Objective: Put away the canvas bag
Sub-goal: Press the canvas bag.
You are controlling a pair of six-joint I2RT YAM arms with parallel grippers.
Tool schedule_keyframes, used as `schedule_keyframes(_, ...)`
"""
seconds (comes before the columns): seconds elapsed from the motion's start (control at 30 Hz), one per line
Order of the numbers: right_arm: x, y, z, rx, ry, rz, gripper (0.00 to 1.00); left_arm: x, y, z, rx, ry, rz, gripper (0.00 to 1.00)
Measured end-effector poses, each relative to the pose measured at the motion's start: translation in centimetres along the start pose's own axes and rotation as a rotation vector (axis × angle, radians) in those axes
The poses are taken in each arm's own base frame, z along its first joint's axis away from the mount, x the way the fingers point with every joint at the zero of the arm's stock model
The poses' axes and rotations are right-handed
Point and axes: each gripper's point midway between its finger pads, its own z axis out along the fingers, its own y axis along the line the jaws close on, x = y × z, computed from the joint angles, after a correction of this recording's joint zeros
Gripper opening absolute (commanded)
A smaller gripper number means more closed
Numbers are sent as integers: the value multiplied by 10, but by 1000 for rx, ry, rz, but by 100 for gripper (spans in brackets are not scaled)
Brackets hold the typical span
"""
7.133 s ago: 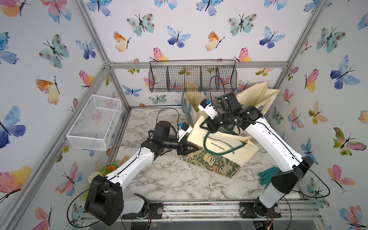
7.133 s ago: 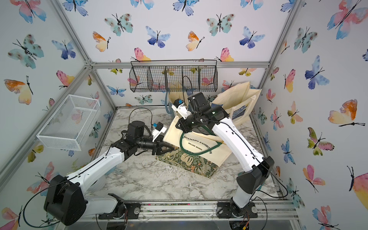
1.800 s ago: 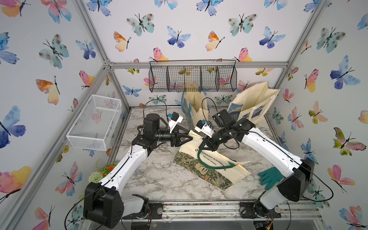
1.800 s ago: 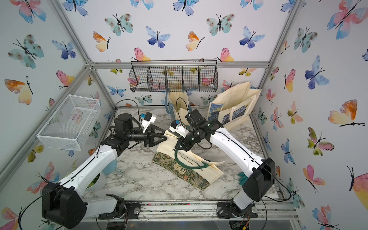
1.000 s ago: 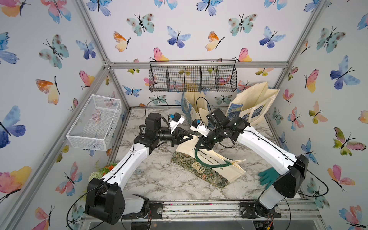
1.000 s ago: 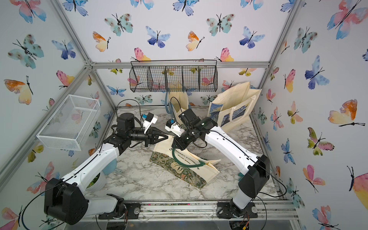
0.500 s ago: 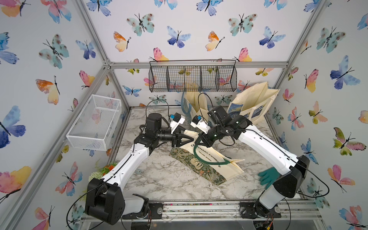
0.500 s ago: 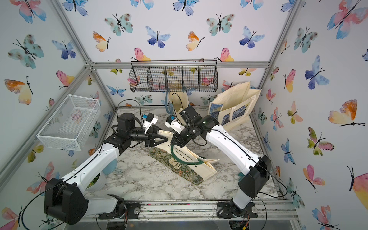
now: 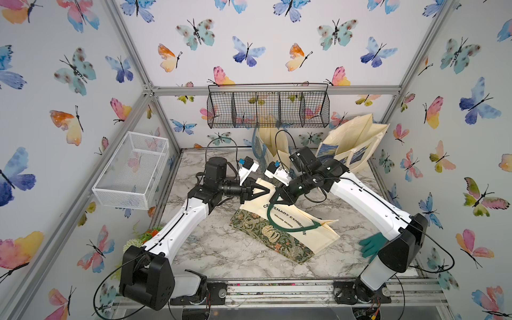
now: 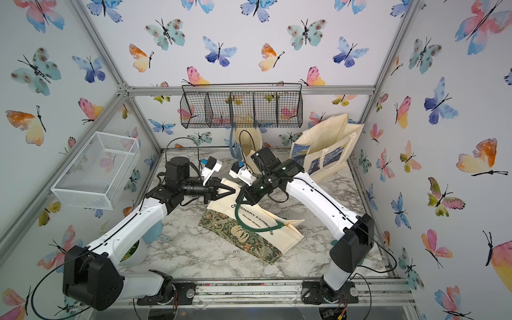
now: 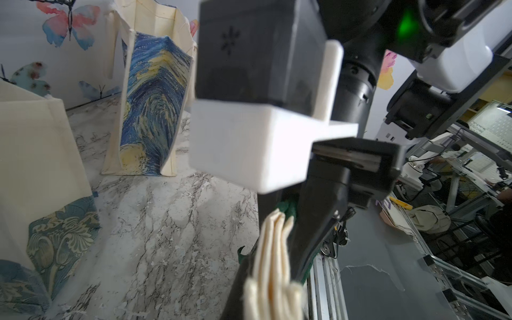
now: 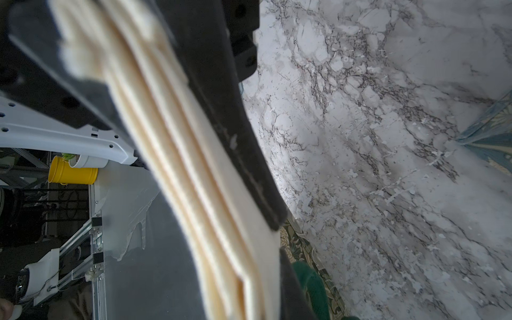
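Cream cloth is pinched in both claws. Left claw [image 9: 263, 191] is shut tight on the bag's [image 9: 293, 219] top edge. Right claw [image 9: 280, 197] bites it just beside, likely about to let go and leave it to the left. The bag slopes down to mid-table [image 9: 221, 249], cream with a green strap [image 9: 314, 223] and a leafy bottom.

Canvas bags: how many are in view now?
3. Cream canvas bag with green floral band: centre, top edge raised. Cream bag with blue floral print: upright at the back, under the black wire basket. Starry-night print cream bag: back right corner. None seems hidden.
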Motion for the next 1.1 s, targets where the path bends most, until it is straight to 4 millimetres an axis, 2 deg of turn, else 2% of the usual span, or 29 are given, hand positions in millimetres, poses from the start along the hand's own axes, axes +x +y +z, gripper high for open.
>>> schedule_keyframes(0.2,5,-4,2,-21,7,28,2,4,2,6,-98,52,190,0)
schedule_keyframes(0.37,9,3,11,-65,11,36,2,14,-2,-1,-148,45,344,0)
schedule_keyframes(0.5,12,8,22,-93,11,38,9,23,-3,-8,-190,40,438,0)
schedule_keyframes(0.57,12,9,25,-101,4,33,10,23,0,-13,-194,38,464,0)
schedule_keyframes(0.7,7,18,31,-137,-34,-9,20,23,-2,-27,-133,7,515,0)
schedule_keyframes(0.87,1,32,33,-165,-81,-75,28,19,-2,-45,-20,-47,555,0)
schedule_keyframes(1.1,15,36,23,-142,-67,-74,36,15,14,-44,105,-70,619,0)
